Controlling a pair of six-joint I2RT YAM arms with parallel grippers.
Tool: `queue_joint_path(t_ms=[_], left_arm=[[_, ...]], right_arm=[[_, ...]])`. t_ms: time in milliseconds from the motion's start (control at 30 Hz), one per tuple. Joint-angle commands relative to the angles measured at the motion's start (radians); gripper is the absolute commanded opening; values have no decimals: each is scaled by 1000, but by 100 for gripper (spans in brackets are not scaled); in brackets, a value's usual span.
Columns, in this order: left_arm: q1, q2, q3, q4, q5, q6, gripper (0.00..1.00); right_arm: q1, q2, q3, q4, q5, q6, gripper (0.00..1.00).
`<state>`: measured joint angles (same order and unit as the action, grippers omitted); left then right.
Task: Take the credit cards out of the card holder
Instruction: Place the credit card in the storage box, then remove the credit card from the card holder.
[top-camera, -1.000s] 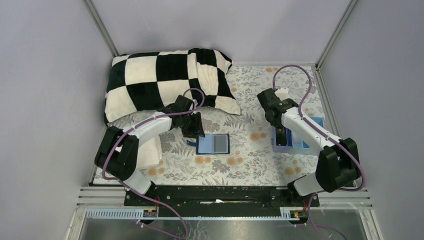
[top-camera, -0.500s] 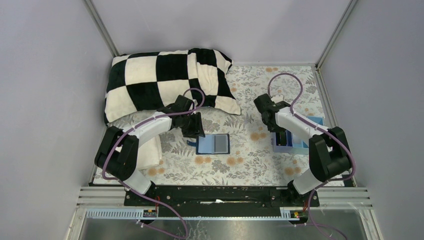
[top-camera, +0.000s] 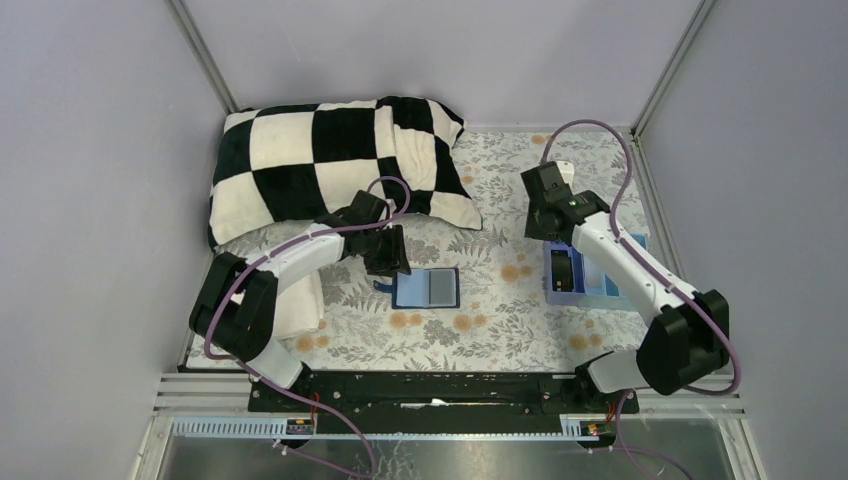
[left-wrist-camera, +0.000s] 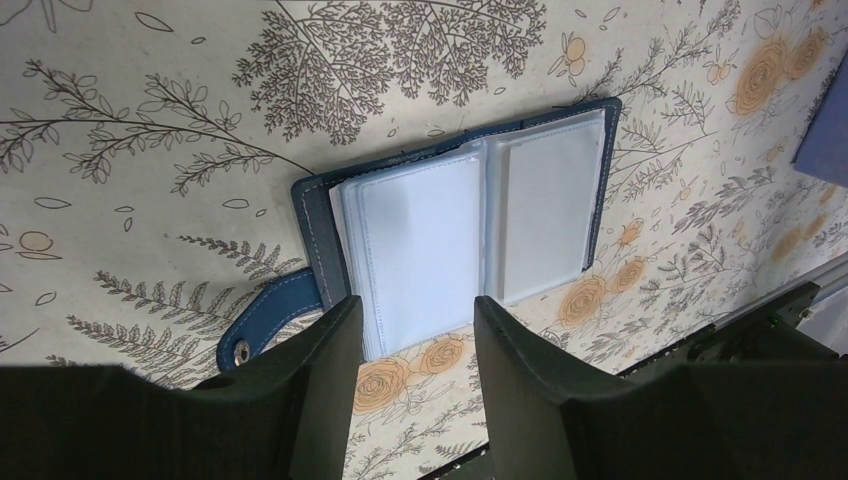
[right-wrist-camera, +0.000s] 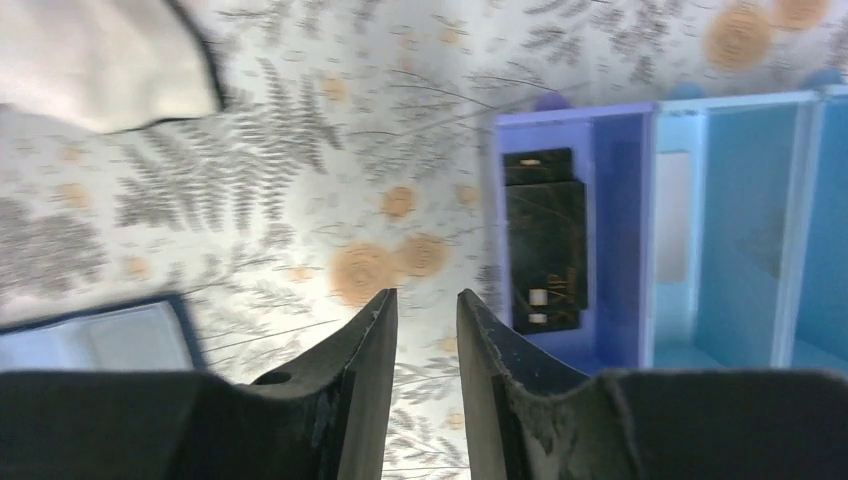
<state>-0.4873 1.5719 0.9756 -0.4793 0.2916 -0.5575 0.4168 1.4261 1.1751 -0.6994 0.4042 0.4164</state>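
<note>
Presently, item by item:

- Card holder (left-wrist-camera: 460, 210): lies opened flat on the floral worktop (left-wrist-camera: 150, 150), directly beneath and just ahead of the left end effector (left-wrist-camera: 415, 305). Its clear sleeves (left-wrist-camera: 420, 250) face up and the closure tab (left-wrist-camera: 275, 310) is splayed out beside one finger. It is presumably spread open so the sleeves can be reached from above.
- Left end effector: fingers parted about halfway, straddling the near edge of one sleeve page, with nothing clamped between them. Whether they touch the holder cannot be told. The placement reads as steadying the holder for the other arm.
- Right end effector (right-wrist-camera: 425, 300): fingers slightly apart and empty, raised over bare worktop, with the holder well apart from it.
- Dark card (right-wrist-camera: 543, 240): lies flat in the purple end compartment of the tray (right-wrist-camera: 650, 230), just ahead and to one side of the right end effector. It is judged already removed and sorted there.
- Outstanding: the sleeves look pale, and whether cards remain inside cannot be told
</note>
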Motion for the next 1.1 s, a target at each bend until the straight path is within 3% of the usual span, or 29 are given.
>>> queue_joint_path(t_ms=[0, 200, 467, 700, 1067], left_arm=[[-15, -10, 42, 22, 15, 8, 50], [-27, -19, 34, 63, 85, -30, 50], [-67, 2, -32, 235, 190, -144, 51], [-66, 88, -89, 338, 216, -208, 49], [-64, 120, -95, 318, 184, -200, 46]], right_arm=[[25, -51, -12, 106, -215, 67, 36], [122, 3, -151, 330, -469, 217, 37], [174, 98, -320, 618, -672, 370, 38], [175, 180, -352, 690, -746, 405, 38], [175, 244, -374, 804, -781, 436, 31]])
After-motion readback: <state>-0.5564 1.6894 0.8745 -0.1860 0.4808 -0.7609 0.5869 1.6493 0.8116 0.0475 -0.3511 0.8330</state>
